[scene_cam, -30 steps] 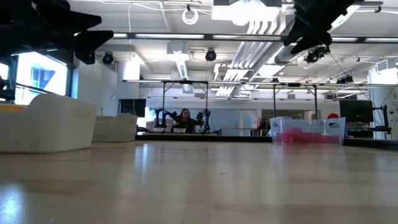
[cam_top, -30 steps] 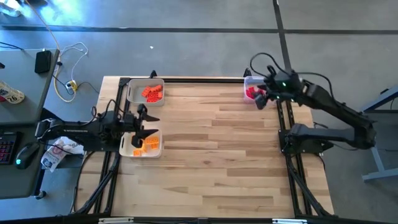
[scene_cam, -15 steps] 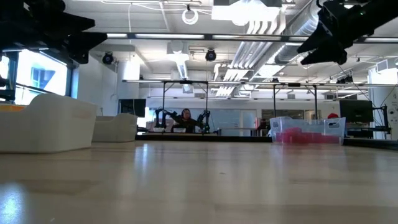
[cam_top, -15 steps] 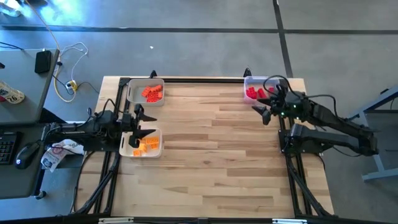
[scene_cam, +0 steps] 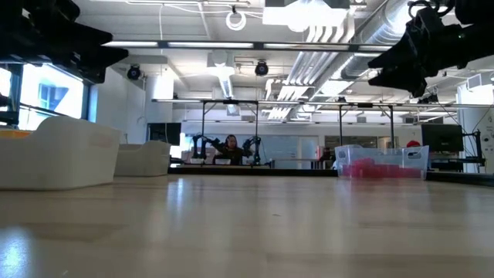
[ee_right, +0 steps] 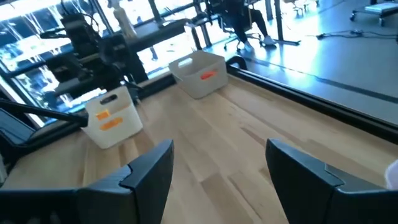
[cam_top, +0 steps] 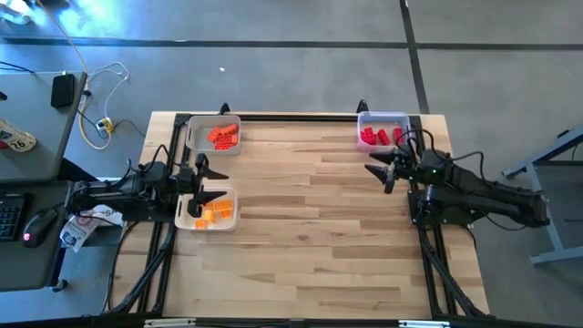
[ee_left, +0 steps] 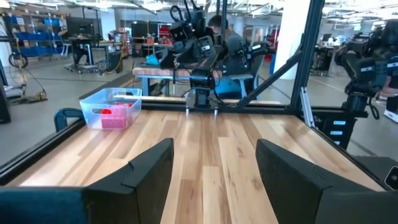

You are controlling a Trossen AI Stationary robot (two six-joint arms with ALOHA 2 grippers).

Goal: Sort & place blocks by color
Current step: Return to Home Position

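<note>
Table [cam_top: 319, 210]: pale wood planks, black frame rail round the edge.
Floor [cam_top: 273, 64]: smooth grey, dark seam lines, bluish glare in one corner.
Behind the left jaws, off the table: grey side desk [cam_top: 41, 137] carrying a keyboard [cam_top: 7, 217] and a mouse [cam_top: 35, 239], a looped white cable [cam_top: 107, 82] on the floor beside it.
Ahead of the left jaws, past the table's far edge: open workshop hall, white column [ee_left: 295, 56], blue shelving [ee_left: 31, 28].
Low view: exposed ceiling with silver ducts [scene_cam: 340, 35] and strip lights [scene_cam: 193, 44]; bright window [scene_cam: 50, 96]; black-framed benches [scene_cam: 231, 131] far back, a person [scene_cam: 230, 145] seated there.
</note>
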